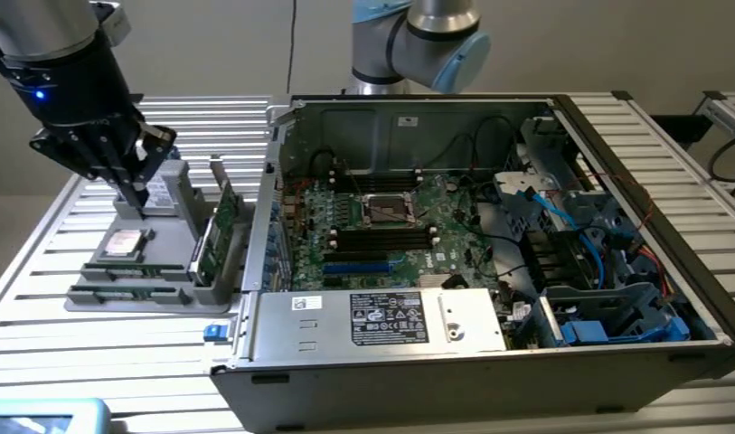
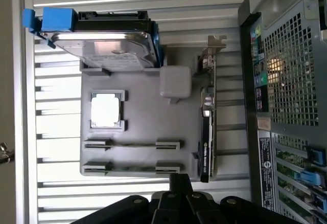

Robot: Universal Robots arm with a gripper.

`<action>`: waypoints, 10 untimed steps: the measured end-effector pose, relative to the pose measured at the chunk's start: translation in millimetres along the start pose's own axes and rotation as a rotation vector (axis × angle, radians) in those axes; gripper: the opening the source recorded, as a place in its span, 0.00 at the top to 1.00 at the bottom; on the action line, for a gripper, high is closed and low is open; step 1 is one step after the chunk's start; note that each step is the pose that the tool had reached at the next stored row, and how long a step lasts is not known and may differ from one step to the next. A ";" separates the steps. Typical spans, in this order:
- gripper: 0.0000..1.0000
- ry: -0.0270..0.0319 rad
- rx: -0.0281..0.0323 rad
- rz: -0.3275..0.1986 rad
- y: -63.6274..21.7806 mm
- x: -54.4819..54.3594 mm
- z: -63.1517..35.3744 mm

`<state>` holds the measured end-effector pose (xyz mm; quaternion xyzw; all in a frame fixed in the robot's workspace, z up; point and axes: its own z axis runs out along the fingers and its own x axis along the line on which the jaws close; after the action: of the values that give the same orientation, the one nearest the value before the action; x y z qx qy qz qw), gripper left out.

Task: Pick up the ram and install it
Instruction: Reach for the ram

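My tool [image 1: 136, 192] hangs over the gray tray [image 1: 164, 242], at 9 o'clock from the open computer case [image 1: 464, 362] in the exterior view. It is clenched, with nothing in it. The ram [image 2: 133, 144] sits edge-up in a holder near the tray's 6 o'clock edge, with open room above it.

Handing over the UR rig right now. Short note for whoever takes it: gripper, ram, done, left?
Gripper: over the far end of the grey plastic parts tray, carrying no ram.
Ram: the long, narrow dark-green stick stands on edge in the tray's clip holder, near the taller green expansion card.
Open black computer case: beside the tray, on the exterior view's right.
Done: nothing visible yet.
Left: pick-up and install.
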<state>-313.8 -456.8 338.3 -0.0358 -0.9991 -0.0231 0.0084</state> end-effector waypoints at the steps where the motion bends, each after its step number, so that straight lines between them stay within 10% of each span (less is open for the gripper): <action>1: 0.89 0.0008 0.0001 0.000 -1.8 3.6 0.4; 10: 0.89 0.0075 0.0006 0.000 -13.6 36.4 7.5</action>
<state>-351.3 -467.4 330.9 -0.0359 -0.9990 -0.0229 0.0122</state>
